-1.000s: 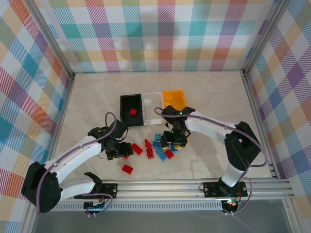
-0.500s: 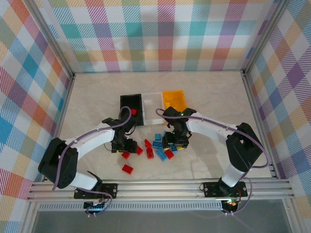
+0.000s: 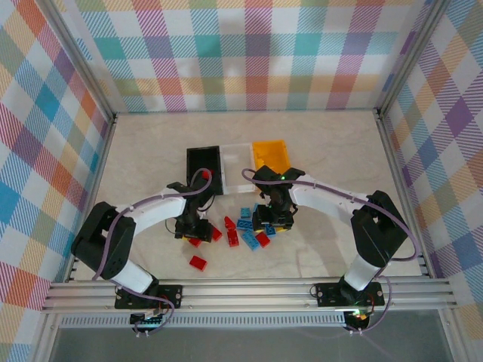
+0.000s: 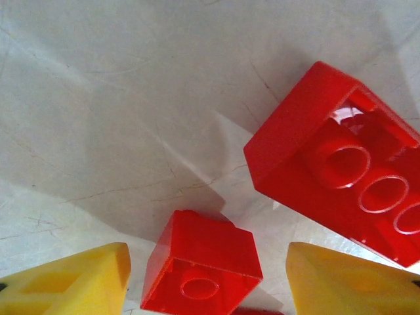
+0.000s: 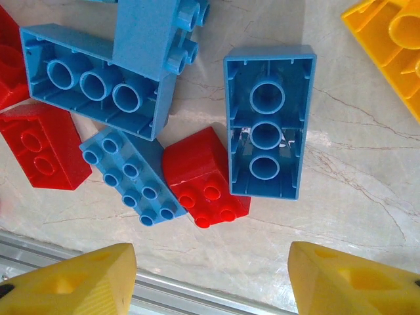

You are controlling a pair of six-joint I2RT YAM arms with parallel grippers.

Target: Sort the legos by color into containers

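My left gripper (image 3: 192, 230) hangs low over the table, its yellow fingers (image 4: 79, 282) open on either side of a small red lego (image 4: 200, 272) lying on its side, with a gap at each side. A longer red lego (image 4: 341, 164) lies just beyond it. My right gripper (image 3: 272, 220) stands open above the pile, nothing between its fingers (image 5: 348, 282). Under it lie blue legos (image 5: 268, 121), a red sloped lego (image 5: 205, 177) and a yellow lego (image 5: 387, 46). The black (image 3: 202, 160), white (image 3: 236, 154) and orange (image 3: 270, 153) containers stand in a row behind the pile.
A lone red brick (image 3: 198, 262) lies near the front rail (image 3: 249, 290). More red (image 3: 233, 239) and blue (image 3: 245, 224) bricks are scattered between the two grippers. Checked walls close in the table on three sides.
My left arm has come down lower over the red bricks, and its jaws have narrowed a little. The right gripper has hardly moved.
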